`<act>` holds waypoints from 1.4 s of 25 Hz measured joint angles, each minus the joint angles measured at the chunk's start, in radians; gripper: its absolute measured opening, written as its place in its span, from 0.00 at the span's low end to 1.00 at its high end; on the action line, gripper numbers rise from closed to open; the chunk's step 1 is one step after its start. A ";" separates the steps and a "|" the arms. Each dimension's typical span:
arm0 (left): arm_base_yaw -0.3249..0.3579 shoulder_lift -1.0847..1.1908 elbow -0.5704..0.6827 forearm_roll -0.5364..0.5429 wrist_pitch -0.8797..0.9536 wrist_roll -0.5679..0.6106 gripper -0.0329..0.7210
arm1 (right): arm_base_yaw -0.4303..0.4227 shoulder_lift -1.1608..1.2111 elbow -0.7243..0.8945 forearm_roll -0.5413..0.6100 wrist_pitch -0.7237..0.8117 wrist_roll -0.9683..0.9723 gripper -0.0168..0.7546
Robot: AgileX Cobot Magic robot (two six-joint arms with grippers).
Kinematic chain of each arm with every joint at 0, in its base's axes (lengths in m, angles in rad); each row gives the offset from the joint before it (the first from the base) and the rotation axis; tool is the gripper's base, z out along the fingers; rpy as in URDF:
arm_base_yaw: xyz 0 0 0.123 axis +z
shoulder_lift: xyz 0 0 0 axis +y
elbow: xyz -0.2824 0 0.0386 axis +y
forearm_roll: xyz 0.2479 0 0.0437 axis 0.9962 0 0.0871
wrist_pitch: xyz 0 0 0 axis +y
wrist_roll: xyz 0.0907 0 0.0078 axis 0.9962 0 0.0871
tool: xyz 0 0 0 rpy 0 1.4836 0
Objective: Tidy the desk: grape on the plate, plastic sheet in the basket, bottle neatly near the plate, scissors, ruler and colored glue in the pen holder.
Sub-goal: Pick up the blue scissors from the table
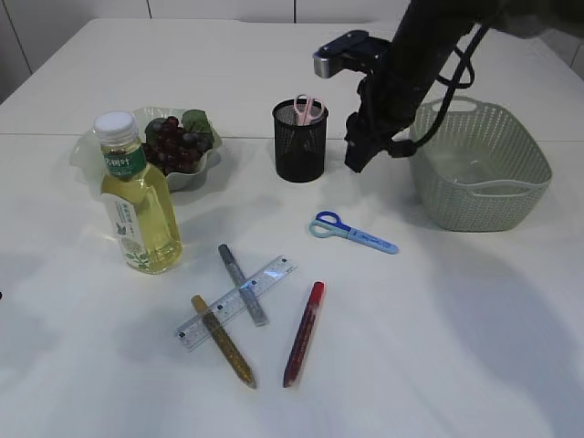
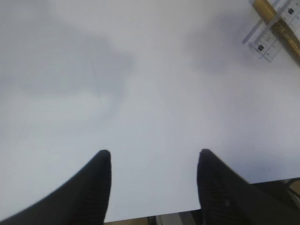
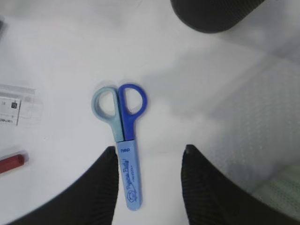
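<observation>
**A:** What can't you make out from where you hang?

**B:** My left gripper [image 2: 153, 161] never shows in the exterior view, and its own camera cuts the ruler [image 2: 273, 33] and the gold glue stick [image 2: 281, 28] off at the one o'clock corner. The pen holder [image 3: 213, 13] is only a dark arc at twelve in my right wrist view, and the basket [image 3: 276, 192] a pale blur at four. Whether a plastic sheet lies in the basket [image 1: 481, 169] I cannot tell; there is only a faint glint in it.

**A:** And your jaws?

**B:** My left fingers [image 2: 89, 187] stand apart over bare table [image 2: 140, 84], holding nothing. My right gripper [image 3: 149, 161] is also parted and empty, hanging above the blue scissors [image 3: 123, 140]; their sheathed blade runs between my fingertips towards six, handles towards twelve. I don't appear to touch them. In the exterior view my right gripper [image 1: 358, 151] hangs between holder and basket.

**A:** Where is everything else?

**B:** Pink scissors [image 1: 308, 109] already stand in the pen holder [image 1: 299, 141]. The grape [image 1: 173, 141] sits on the plate [image 1: 205, 169] at ten o'clock, with the bottle [image 1: 137, 196] upright just in front. The ruler [image 1: 237, 303] lies at seven, crossed by the grey glue stick [image 1: 243, 285] and the gold glue stick [image 1: 223, 340]. The red glue stick [image 1: 304, 332] lies alone beside them.
</observation>
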 joint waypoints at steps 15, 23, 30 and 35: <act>0.000 0.000 0.000 0.002 0.000 0.000 0.61 | 0.076 0.124 0.000 -0.108 0.001 0.016 0.56; 0.000 0.000 0.000 0.002 0.000 0.000 0.61 | 0.091 0.132 0.000 -0.116 0.004 0.057 0.56; 0.000 0.000 0.000 0.002 0.000 0.000 0.61 | 0.091 0.162 0.000 -0.126 0.004 0.069 0.56; 0.000 0.000 0.000 0.002 0.000 0.000 0.60 | 0.091 0.181 0.000 -0.126 0.004 0.071 0.56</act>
